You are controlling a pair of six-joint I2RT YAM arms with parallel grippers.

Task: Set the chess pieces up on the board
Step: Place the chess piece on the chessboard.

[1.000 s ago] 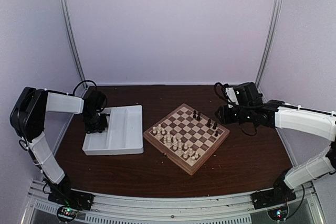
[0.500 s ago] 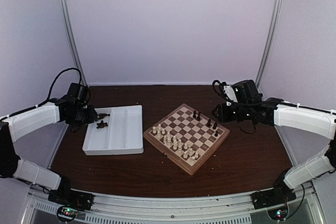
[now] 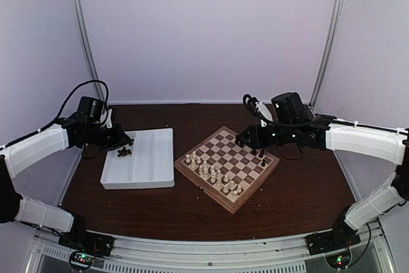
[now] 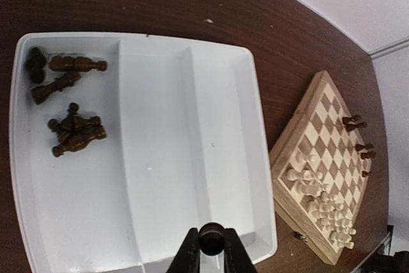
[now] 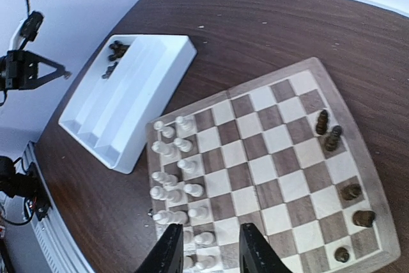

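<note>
One dark chess piece [image 4: 211,234] sits pinched in the left gripper [image 4: 211,250] over the tray [image 4: 192,145]; the right gripper [image 5: 211,250] hangs spread above the board [image 5: 275,158].

Even, diffuse overhead light fills the enclosure, tinting the pale walls [image 3: 204,30] faintly lilac and leaving only soft shadows on the dark table [image 3: 192,215]. The white tray [image 4: 160,158] is nearly blown out in the left wrist view. Wide-angle lenses bend the chessboard [image 5: 268,177] edges. The overhead view reduces the dark chess pieces [image 3: 124,151] to soft blobs.
</note>
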